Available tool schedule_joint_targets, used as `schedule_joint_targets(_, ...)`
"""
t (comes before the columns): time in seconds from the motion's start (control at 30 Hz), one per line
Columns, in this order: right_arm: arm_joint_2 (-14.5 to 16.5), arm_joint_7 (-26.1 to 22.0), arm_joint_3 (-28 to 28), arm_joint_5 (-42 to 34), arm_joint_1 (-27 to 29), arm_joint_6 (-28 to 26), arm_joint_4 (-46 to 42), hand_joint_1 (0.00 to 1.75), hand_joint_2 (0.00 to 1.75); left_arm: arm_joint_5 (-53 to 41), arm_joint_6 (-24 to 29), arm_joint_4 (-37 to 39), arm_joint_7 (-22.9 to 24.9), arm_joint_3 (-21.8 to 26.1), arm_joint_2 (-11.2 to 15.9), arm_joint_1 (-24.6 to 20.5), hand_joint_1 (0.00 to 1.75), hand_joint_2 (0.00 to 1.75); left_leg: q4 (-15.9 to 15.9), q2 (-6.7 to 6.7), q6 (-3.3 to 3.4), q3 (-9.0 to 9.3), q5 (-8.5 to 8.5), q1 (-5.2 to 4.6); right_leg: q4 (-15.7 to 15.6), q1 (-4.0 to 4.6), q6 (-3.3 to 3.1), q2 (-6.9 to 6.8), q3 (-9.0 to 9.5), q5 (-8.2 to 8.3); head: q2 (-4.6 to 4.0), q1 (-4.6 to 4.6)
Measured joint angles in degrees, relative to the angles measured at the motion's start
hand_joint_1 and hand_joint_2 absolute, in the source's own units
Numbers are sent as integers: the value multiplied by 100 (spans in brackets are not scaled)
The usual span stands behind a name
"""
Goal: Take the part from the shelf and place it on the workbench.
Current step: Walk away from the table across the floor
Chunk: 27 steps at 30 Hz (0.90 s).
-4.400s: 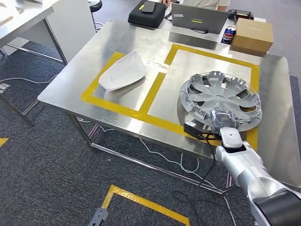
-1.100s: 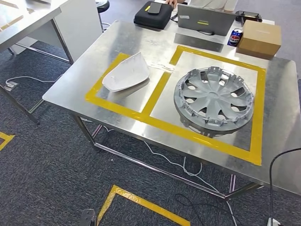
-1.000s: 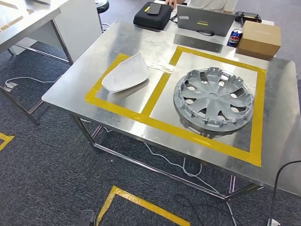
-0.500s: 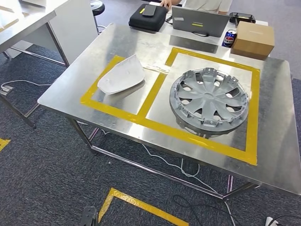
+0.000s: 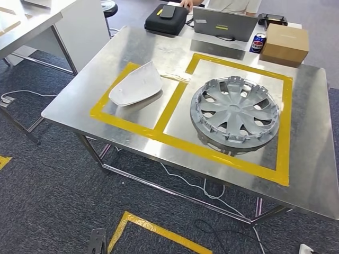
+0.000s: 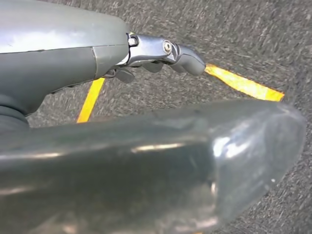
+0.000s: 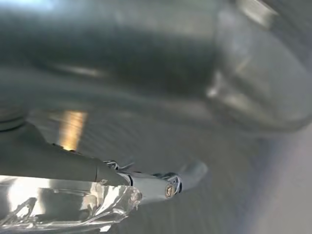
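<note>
above grey carpet (image 6: pixel 257 39), left hand (image 6: pixel 110 58) and right hand (image 7: pixel 110 178) fingers outstretched, empty

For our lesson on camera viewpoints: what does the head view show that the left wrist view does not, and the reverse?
Head view alone: the steel workbench with a grey round wheel cover in one yellow-taped box and a white curved shell part in the other. Left wrist view alone: the left hand, its fingers extended, holding nothing. Shared: dark carpet with yellow floor tape.
</note>
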Motion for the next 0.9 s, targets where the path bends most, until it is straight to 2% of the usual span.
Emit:
schedule_joint_targets(0.13,-363,629,383,539,-176,288,1196,0,0,5,-121,0,167,27,17,14,0,0,0,-2,3,12,-5,-3,-1,-5,5,-7,-15,-11,0,3)
schedule_joint_targets(0.2,-463,1277,786,1399,-179,508,1622,0,0,16,-310,0,372,39,24,21,0,0,7,-2,10,9,-14,-13,-4,-12,13,-6,7,-7,0,2)
schedule_joint_targets(0.27,-498,1835,1538,2790,-153,643,1949,0,0,-15,-548,0,620,57,34,29,0,0,15,-1,21,6,-24,-26,-6,-24,25,-1,23,0,0,0)
schedule_joint_targets(0.37,-499,2253,3108,4826,-146,729,2314,0,0,-177,-691,0,947,60,40,38,0,0,20,-1,48,10,-40,-47,-8,-50,45,2,21,-6,0,-1)
schedule_joint_targets(0.5,-473,2424,4676,5993,-191,804,2556,0,0,-537,-763,0,1221,-26,29,52,0,0,-44,4,136,48,25,-58,0,-88,117,-16,34,-34,0,0)
schedule_joint_targets(0.53,-457,2449,4991,6206,-207,812,2579,0,0,-696,-744,0,1364,-96,21,53,0,0,-81,12,157,61,50,-47,109,-87,125,-21,-12,-135,0,8)
schedule_joint_targets(0.57,-439,2441,5281,6372,-233,812,2595,0,0,-866,-703,1,1519,-179,12,52,0,0,-114,26,171,69,69,-35,345,-85,125,-26,-112,-306,0,16)
schedule_joint_targets(0.63,-391,2347,5749,6577,-319,837,2618,0,0,-1150,-607,2,1725,-370,-1,50,0,0,-118,63,179,60,76,-44,1082,-80,133,-28,-418,-711,0,27)
schedule_joint_targets(0.67,-367,2292,5935,6639,-363,888,2629,0,0,-1234,-575,2,1744,-460,-4,49,0,0,-116,79,178,54,79,-47,1408,-81,142,-29,-546,-835,0,26)
schedule_joint_targets(0.7,-345,2261,6095,6684,-397,951,2639,0,0,-1275,-553,2,1724,-537,-7,49,0,0,-114,89,172,48,84,-47,1557,-83,151,-30,-590,-846,0,27)
schedule_joint_targets(0.73,-327,2257,6234,6714,-418,1016,2648,0,0,-1276,-551,2,1694,-597,-9,47,0,0,-110,92,161,42,91,-40,1487,-87,161,-31,-529,-750,0,27)
schedule_joint_targets(0.83,-298,2408,6483,6746,-432,1115,2670,0,0,-1227,-632,2,1646,-680,-8,41,0,0,-77,76,73,16,118,-16,430,-117,200,-20,65,-275,0,34)
schedule_joint_targets(0.87,-287,2495,6533,6752,-426,1135,2680,0,0,-1226,-649,2,1638,-695,-4,40,0,0,-62,71,29,6,132,-23,195,-121,184,-3,189,-203,0,27)
schedule_joint_targets(0.9,-280,2587,6569,6742,-412,1156,2693,0,0,-1236,-646,2,1626,-711,0,39,0,0,-47,66,-14,-5,150,-32,106,-117,147,21,222,-195,0,20)
